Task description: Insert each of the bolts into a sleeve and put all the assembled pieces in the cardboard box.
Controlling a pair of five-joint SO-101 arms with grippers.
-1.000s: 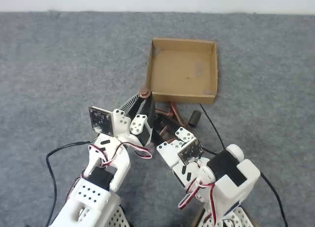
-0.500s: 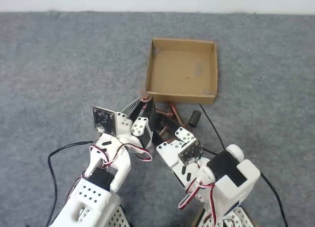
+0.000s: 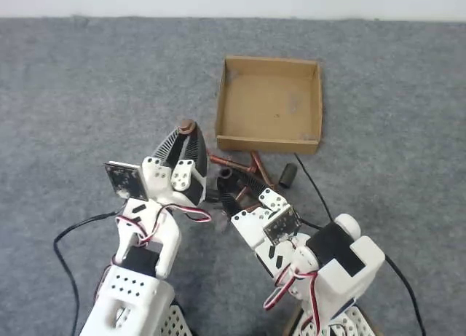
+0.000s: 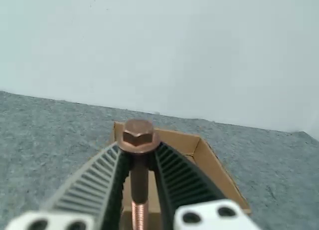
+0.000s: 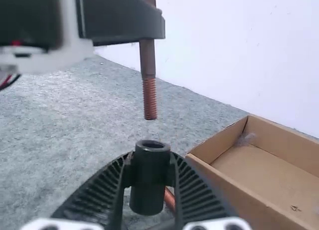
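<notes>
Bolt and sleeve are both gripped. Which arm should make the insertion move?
Left, probably. The left gripper holds the bolt threads-down higher than the open top of the sleeve but off to one side, so moving it over the sleeve and then lowering it should seat it. The right gripper holds the sleeve upright and can stay put.

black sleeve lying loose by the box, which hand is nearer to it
Right. The right hand, gripping another sleeve, is a short way beside the loose sleeve. The left hand, holding a bolt, is farther, beyond the right hand.
</notes>
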